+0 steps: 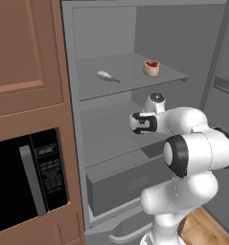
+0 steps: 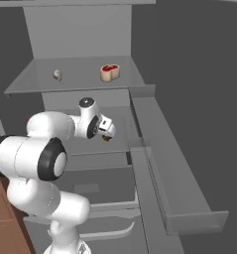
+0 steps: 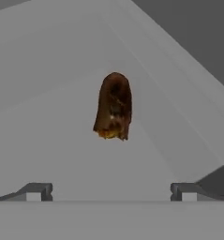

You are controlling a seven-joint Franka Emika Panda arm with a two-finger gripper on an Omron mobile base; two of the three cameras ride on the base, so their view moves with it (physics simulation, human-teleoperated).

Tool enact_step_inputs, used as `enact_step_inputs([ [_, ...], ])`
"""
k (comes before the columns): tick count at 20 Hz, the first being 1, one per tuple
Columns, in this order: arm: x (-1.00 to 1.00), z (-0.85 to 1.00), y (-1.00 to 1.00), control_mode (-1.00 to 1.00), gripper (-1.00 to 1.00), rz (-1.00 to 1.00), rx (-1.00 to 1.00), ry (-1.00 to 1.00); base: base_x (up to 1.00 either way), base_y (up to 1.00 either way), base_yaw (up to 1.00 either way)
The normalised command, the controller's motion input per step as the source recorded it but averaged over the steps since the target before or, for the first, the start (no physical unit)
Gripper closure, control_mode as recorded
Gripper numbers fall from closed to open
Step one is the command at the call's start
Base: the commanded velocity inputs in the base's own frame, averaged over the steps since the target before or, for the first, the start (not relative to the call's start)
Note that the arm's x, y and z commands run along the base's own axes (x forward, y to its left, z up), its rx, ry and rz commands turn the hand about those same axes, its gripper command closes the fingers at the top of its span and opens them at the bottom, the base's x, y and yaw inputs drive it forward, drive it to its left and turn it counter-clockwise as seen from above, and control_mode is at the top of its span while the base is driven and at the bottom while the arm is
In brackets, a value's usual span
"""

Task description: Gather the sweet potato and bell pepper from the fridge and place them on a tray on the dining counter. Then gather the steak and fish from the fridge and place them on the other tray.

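Observation:
The sweet potato (image 3: 114, 107) is a brown, stubby root lying on the fridge's middle shelf (image 3: 48, 140), straight ahead of my gripper (image 3: 111, 192). The gripper is open, its two fingertips (image 3: 38, 191) wide apart with nothing between them, short of the root. From the right base view the hand (image 2: 104, 127) reaches in over that shelf, and a bit of the sweet potato (image 2: 106, 138) shows just under it. On the upper shelf lie the pale fish (image 1: 107, 75) at the left and the red steak (image 1: 152, 68) at the right. The bell pepper and the trays are out of view.
The fridge door (image 2: 174, 173) stands open to the right, its long bins jutting toward me. A grey drawer (image 1: 125, 182) sits below the middle shelf. Left of the fridge are a wooden cabinet (image 1: 25, 57) and a black microwave (image 1: 29, 177).

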Motion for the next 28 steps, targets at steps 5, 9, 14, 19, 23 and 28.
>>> enact_step_inputs([
  [5,0.45,-0.27,-0.01,-1.00,-1.00,-0.03,0.00,0.06,0.00,0.00,0.00],
  [9,0.43,-0.30,-0.03,-1.00,-1.00,-0.03,0.00,0.06,0.00,0.00,0.00],
  [14,0.40,-0.31,-0.05,-1.00,-1.00,-0.04,0.00,0.06,0.00,0.00,0.00],
  [19,0.42,-0.27,-0.08,-1.00,-1.00,-0.04,0.00,0.06,0.00,0.00,0.00],
  [23,0.28,-0.28,-0.03,-1.00,-1.00,-0.03,0.00,0.05,0.00,0.00,0.00],
  [28,0.10,-0.43,0.00,-1.00,1.00,-0.02,0.00,0.04,0.00,0.00,0.00],
])
